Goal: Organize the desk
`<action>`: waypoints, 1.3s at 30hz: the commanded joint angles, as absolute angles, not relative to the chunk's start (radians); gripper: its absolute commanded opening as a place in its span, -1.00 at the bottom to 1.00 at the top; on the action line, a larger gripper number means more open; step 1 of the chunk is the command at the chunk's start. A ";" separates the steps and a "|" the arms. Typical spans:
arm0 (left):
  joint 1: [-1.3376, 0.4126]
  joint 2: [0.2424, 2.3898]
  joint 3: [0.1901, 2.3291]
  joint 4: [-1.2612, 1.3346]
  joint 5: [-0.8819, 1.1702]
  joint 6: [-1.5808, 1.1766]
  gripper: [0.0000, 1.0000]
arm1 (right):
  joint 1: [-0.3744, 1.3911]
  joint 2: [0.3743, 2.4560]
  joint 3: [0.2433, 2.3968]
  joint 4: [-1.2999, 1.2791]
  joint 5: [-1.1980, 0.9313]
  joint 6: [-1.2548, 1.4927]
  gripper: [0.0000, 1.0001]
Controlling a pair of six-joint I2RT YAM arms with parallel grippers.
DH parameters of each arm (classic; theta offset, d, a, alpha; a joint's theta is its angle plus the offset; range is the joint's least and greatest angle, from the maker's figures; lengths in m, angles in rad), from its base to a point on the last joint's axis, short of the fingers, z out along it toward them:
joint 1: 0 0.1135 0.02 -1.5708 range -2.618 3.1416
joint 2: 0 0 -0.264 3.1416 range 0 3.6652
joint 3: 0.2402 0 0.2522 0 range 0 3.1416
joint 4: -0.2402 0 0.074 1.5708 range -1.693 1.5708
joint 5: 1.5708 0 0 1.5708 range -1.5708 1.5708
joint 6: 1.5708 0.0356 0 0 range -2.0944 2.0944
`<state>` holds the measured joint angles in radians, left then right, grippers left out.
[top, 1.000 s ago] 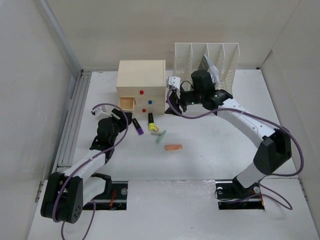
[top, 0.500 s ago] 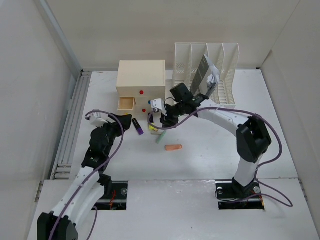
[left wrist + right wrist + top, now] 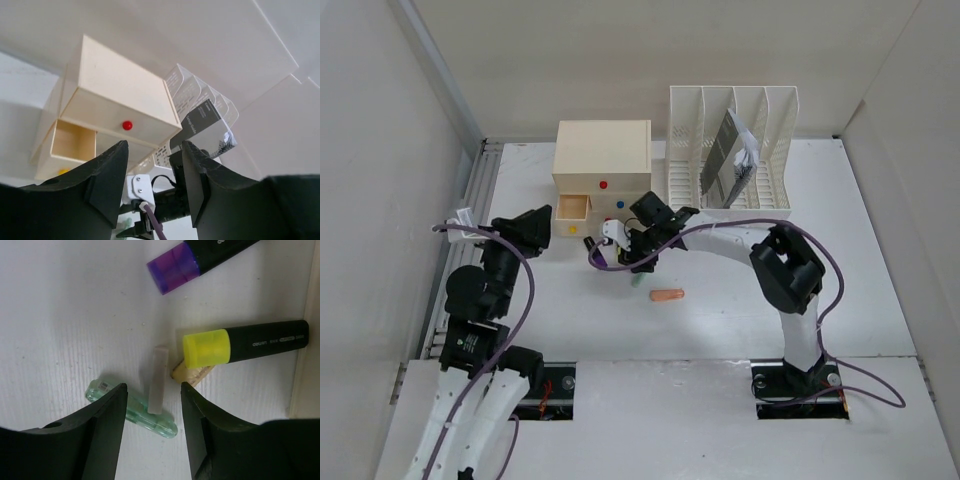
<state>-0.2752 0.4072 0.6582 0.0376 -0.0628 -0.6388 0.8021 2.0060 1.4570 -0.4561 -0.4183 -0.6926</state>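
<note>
- Right gripper [image 3: 150, 432] has swung from the file rack [image 3: 780, 120] down to the small items in front of the drawer box [image 3: 603, 160]; left gripper [image 3: 152, 180] has pulled back to the left.
- Desk [image 3: 720, 310]: white tabletop under everything.
- Drawer box at back centre, one left drawer pulled out; rack just to its right.
- Left gripper: jaws apart, empty, facing the box.
- Right gripper: jaws apart, straddling a pale stick [image 3: 157, 380] that lies across a green clip-like piece [image 3: 132, 405]; probably no contact, hard to tell.
- Yellow-capped highlighter [image 3: 245, 345] and purple-capped highlighter [image 3: 200, 260] just beside them.
- Orange piece [image 3: 667, 295] sits apart, nearer the arms.
</note>
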 commanded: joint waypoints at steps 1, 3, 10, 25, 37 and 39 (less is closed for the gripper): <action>-0.281 0.400 0.716 -0.037 -0.075 -0.516 -0.08 | 0.804 1.996 1.516 -0.367 -0.361 -0.626 0.05; -0.281 0.400 0.716 -0.049 -0.087 -0.494 -0.06 | 0.804 2.006 1.516 -0.367 -0.336 -0.615 0.05; -0.281 0.391 0.693 -0.049 -0.087 -0.483 -0.06 | 0.804 2.066 1.548 -0.379 -0.327 -0.561 0.19; -0.281 0.373 0.684 -0.058 -0.087 -0.474 -0.03 | 0.804 2.094 1.557 -0.440 -0.383 -0.571 0.32; -0.281 0.354 0.684 -0.058 -0.097 -0.465 -0.03 | 0.804 2.112 1.511 -0.449 -0.356 -0.561 -0.03; -0.281 0.354 0.684 -0.067 -0.097 -0.465 -0.03 | 0.804 2.098 1.511 -0.440 -0.356 -0.552 -0.34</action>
